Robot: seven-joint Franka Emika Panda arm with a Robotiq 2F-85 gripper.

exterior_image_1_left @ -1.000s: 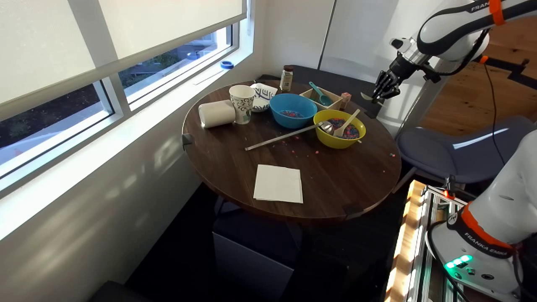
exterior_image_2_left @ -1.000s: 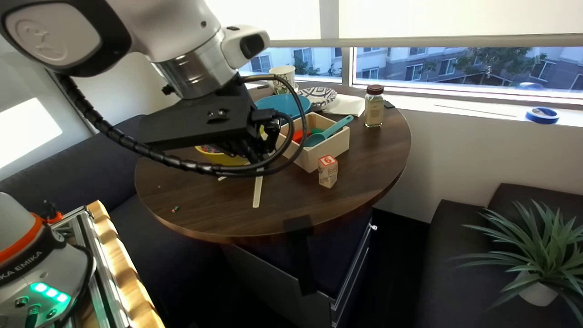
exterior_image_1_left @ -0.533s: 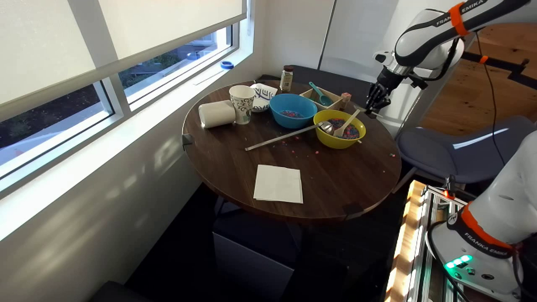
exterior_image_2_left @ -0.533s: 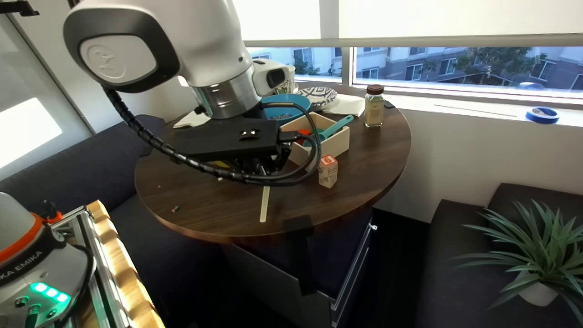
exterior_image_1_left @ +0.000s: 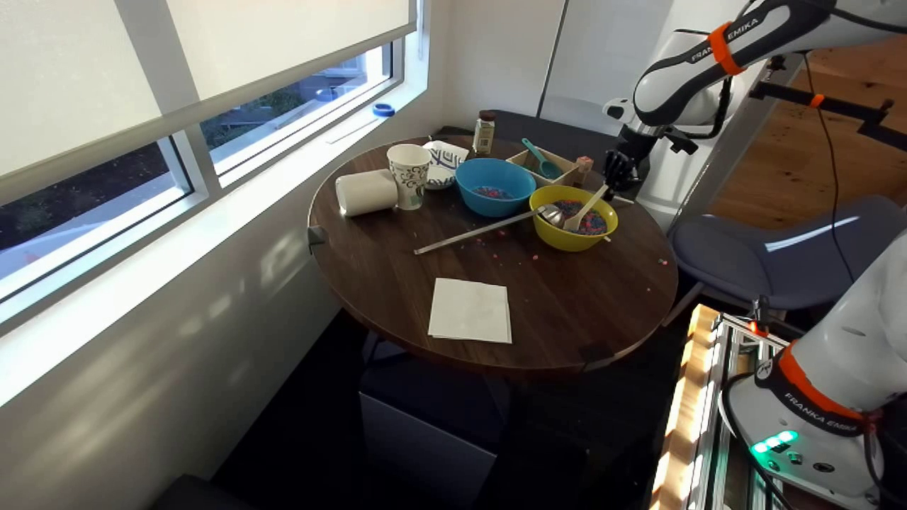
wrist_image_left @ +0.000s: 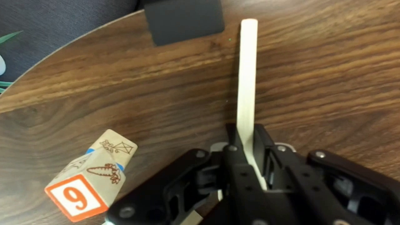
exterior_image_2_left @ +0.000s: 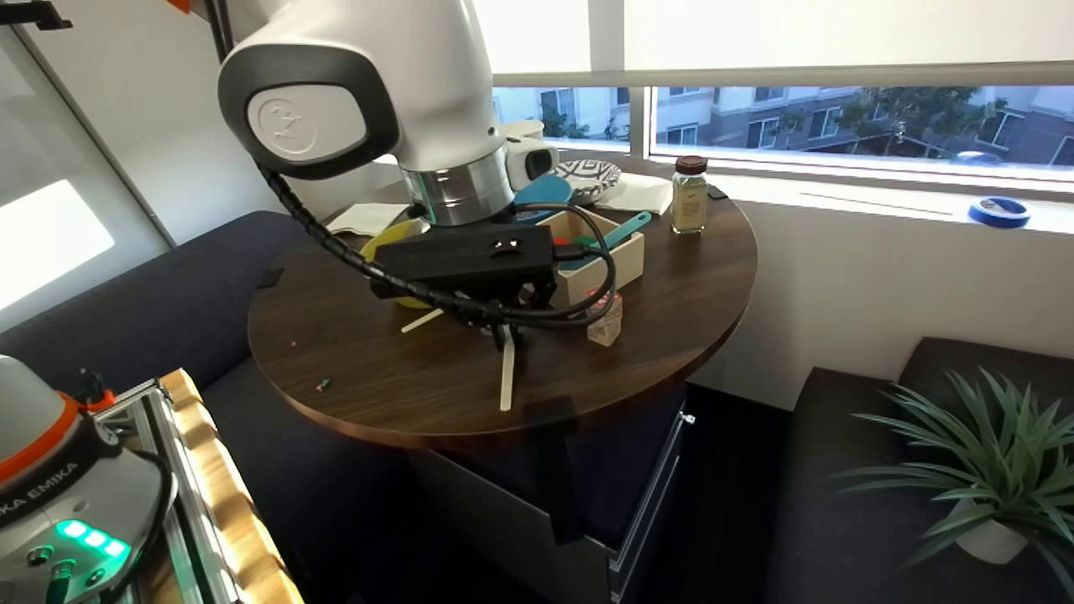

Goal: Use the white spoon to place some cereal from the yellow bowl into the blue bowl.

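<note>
The yellow bowl (exterior_image_1_left: pixel 567 239) holds dark and pink cereal (exterior_image_1_left: pixel 592 225). The blue bowl (exterior_image_1_left: pixel 494 205) beside it has a little cereal at its bottom. A whitish spoon (exterior_image_1_left: pixel 589 206) leans inside the yellow bowl. My gripper (wrist_image_left: pixel 246 131) is shut on another pale spoon (wrist_image_left: pixel 247 75), whose flat handle points away from the fingers; it also shows in an exterior view (exterior_image_2_left: pixel 508 377). Its head is mostly hidden behind the fingers. I cannot tell which of the two is the white spoon. The gripper is low over the table, beyond the yellow bowl; contact with the table is unclear.
A metal ladle (exterior_image_1_left: pixel 482 231) rests on the yellow bowl's rim. Stacked letter blocks (wrist_image_left: pixel 84 187) and a wooden box (exterior_image_2_left: pixel 625 267) with a teal scoop stand near the gripper. A pale stick (exterior_image_2_left: pixel 421 321) lies by the yellow bowl. A jar (exterior_image_2_left: pixel 690 201) and cups (exterior_image_1_left: pixel 409 177) stand farther off.
My gripper has come down toward the table and nearer the yellow bowl and blocks, with the pale spoon still held. The bowls, ladle and leaning spoon have not moved.
</note>
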